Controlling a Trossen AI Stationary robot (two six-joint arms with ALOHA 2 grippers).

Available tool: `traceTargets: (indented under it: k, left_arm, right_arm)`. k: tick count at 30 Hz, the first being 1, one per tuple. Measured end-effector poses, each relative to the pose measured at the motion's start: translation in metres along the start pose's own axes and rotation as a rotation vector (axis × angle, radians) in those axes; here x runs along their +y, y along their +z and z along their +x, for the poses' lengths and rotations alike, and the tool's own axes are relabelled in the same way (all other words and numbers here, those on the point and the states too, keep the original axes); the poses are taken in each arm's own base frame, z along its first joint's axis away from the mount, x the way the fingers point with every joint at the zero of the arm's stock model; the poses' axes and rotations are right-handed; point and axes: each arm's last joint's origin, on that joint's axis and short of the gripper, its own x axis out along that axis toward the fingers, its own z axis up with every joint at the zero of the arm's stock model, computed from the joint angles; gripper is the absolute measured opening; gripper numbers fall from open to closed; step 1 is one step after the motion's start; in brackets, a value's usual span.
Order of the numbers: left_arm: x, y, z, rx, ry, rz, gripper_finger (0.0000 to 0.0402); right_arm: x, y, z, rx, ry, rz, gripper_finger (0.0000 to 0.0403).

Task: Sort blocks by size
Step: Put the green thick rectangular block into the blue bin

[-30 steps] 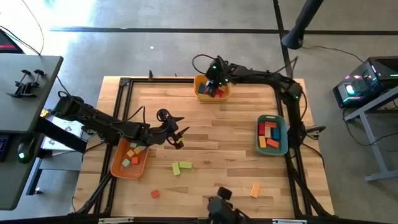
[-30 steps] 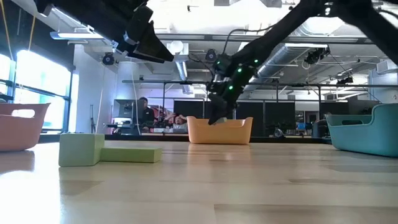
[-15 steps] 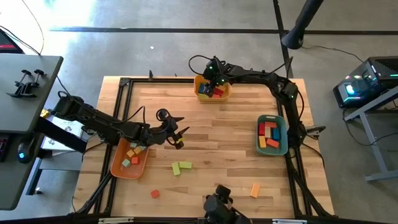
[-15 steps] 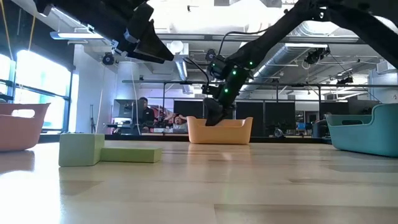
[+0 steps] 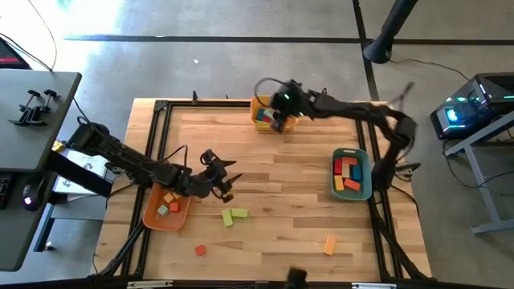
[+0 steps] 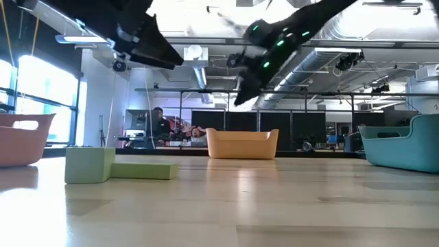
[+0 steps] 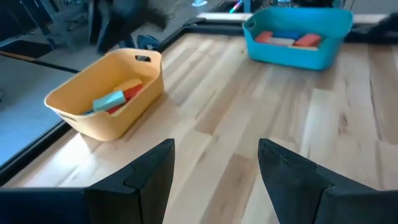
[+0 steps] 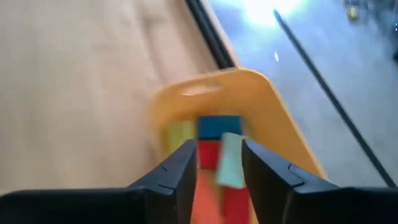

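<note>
Blocks (image 5: 266, 115) sit in the yellow tray (image 5: 259, 103) at 12 o'clock on the table (image 5: 273, 172), directly under the right gripper (image 5: 279, 121), fingers apart with nothing between them. Two green blocks (image 5: 234, 215) lie at 6 o'clock, just below-right of the left gripper (image 5: 226, 181), spread open and empty beside the orange tray (image 5: 157, 219).

A: Where do the small painted wooden blocks (image 5: 234, 215) lie?
B: Two light green ones touch on the bare table (image 5: 273, 172), an orange one (image 5: 329, 245) and a small red cube (image 5: 200, 250) lie well apart nearer the front edge.
A: The rest?
B: Sorted: small cubes in the orange tray (image 5: 154, 218), long bars in the teal tray (image 5: 336, 186), medium pieces in the yellow tray (image 5: 257, 120).
</note>
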Motion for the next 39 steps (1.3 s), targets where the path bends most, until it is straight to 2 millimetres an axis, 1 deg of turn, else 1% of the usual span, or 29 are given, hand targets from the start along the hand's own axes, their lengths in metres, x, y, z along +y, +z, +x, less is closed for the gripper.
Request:
traceTargets:
  k: [4,8,11,14,17,19,23,27,29,32,35,37,39]
  left_arm:
    - [-0.011,-0.006,-0.012,0.019,-0.052,0.040,0.0218]
    - [-0.024,-0.004,-0.025,-0.030,-0.125,0.010,0.0218]
    - [-0.030,-0.003,-0.030,-0.048,-0.176,-0.018,0.0218]
    - [-0.034,-0.007,-0.027,-0.022,-0.226,-0.046,0.0218]
    - [-0.041,-0.018,-0.021,0.053,-0.310,-0.033,0.0218]
    - [-0.048,-0.029,-0.017,0.132,-0.410,0.048,0.0218]
    - [-0.066,-0.045,-0.023,0.205,-0.598,0.225,0.0218]
    - [-0.083,-0.041,-0.035,0.229,-0.657,0.340,0.0218]
    - [-0.087,-0.038,-0.041,0.272,-0.659,0.373,0.0218]
    - [-0.085,-0.040,-0.050,0.399,-0.621,0.431,0.0218]
    - [-0.076,-0.049,-0.055,0.525,-0.561,0.482,0.0218]
    - [-0.072,-0.057,-0.053,0.554,-0.525,0.499,0.0218]
    - [-0.070,-0.062,-0.048,0.545,-0.484,0.506,0.0218]
  right_arm:
    - [0.041,-0.028,-0.043,-0.117,0.064,-0.035,0.0105]
    - [0.087,-0.062,-0.075,-0.273,0.202,0.014,0.0093]
    - [0.122,-0.092,-0.090,-0.388,0.343,0.048,0.0090]
    - [0.153,-0.116,-0.102,-0.518,0.477,0.078,0.0089]
    - [0.177,-0.136,-0.115,-0.590,0.568,0.096,0.0089]
    - [0.190,-0.143,-0.123,-0.606,0.583,0.110,0.0089]
    - [0.206,-0.150,-0.134,-0.604,0.542,0.107,0.0089]
    - [0.212,-0.153,-0.139,-0.623,0.475,0.096,0.0089]
    - [0.211,-0.153,-0.140,-0.628,0.442,0.103,0.0089]
    - [0.210,-0.152,-0.139,-0.629,0.412,0.112,0.0089]
    - [0.208,-0.152,-0.137,-0.627,0.406,0.123,0.0089]
    - [0.207,-0.151,-0.137,-0.627,0.402,0.125,0.0089]
    - [0.207,-0.151,-0.137,-0.627,0.401,0.126,0.0089]
